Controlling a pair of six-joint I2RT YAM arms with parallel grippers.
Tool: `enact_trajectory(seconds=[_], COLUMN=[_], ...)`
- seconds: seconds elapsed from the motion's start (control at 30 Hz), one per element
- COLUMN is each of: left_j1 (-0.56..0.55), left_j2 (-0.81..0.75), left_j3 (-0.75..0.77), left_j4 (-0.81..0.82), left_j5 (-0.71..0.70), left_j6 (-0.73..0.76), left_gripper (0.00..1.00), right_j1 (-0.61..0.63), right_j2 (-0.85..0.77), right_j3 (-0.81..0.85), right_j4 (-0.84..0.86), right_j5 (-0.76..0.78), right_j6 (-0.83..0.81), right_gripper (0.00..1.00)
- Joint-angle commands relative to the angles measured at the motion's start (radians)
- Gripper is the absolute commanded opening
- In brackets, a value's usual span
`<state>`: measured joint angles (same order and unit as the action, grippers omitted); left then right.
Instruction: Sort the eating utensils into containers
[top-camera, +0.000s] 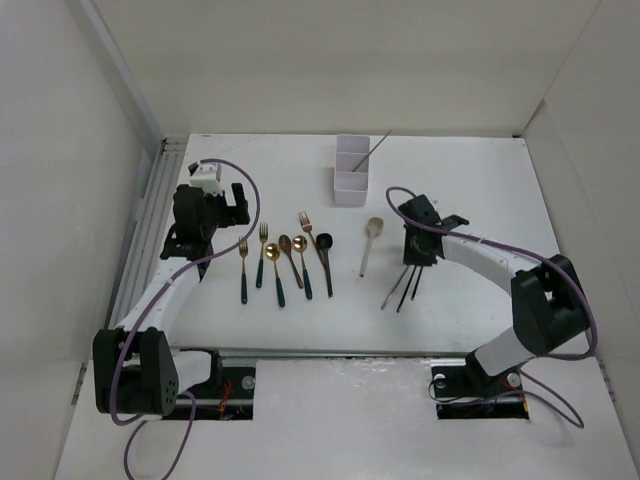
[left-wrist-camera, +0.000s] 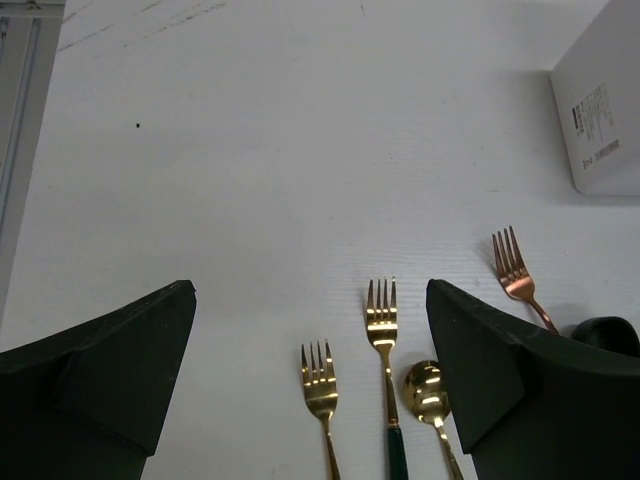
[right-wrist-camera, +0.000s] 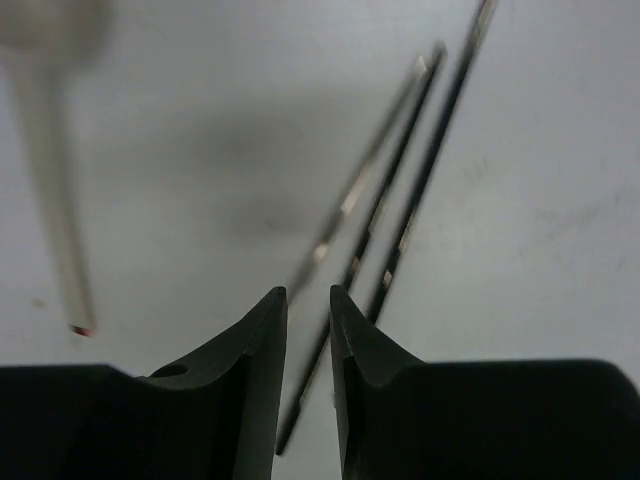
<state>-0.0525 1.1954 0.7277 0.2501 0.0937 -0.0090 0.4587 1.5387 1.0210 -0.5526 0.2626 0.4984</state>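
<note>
- Three chopsticks (top-camera: 402, 285) lie together, running near-left to far-right.
- Organizer (top-camera: 349, 196) holds one stick (top-camera: 377, 147), leaning far-right.
- Left gripper (left-wrist-camera: 310, 290) is spread wide; right gripper (right-wrist-camera: 308, 292) is nearly closed and empty, above them.

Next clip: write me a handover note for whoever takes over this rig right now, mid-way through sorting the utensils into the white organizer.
Left gripper: open, empty, hovering over the table near the gold forks.
Right gripper: jaws nearly closed and empty, above three chopsticks lying on the table.
Organizer: one chopstick leans out of it; nothing else is visible inside.
Done: that one chopstick.
Left: the three chopsticks, the pale spoon, and the row of forks and spoons on the table.
</note>
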Motion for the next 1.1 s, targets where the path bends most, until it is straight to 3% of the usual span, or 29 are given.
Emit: enact_trajectory(seconds=[0.0,0.13,0.47,0.97,1.07], left_j1=[-0.013,-0.014,-0.014,-0.014,-0.014], left_j2=[-0.062,-0.102,-0.143,-0.143,-0.134], left_j3=[-0.031,-0.062,-0.071,-0.080,-0.080], left_j4=[0.026,0.026,0.008,0.035,0.044], left_j5=[0.023,0.023,0.032,0.014,0.014], left_j6=[-0.063,-0.063,-0.054,-0.026,-0.026], left_gripper=[1.00,1.00,1.00,1.00,1.00], right_j1=[-0.038,-0.153,-0.195,-0.195,-0.195], right_j2=[-0.124,-0.155,-0.014,0.150,0.159], right_j3=[-0.065,-0.166,-0.148,-0.024,-0.012], right_j4=[-0.069,0.015,0.108,-0.029,-0.039], right_j5=[-0.039,-0.124,-0.194,-0.122,-0.122], right_j6=[0.106,0.085,-0.006,0.034,0.034], right_gripper=[0.29,0.29,0.29,0.29,0.12])
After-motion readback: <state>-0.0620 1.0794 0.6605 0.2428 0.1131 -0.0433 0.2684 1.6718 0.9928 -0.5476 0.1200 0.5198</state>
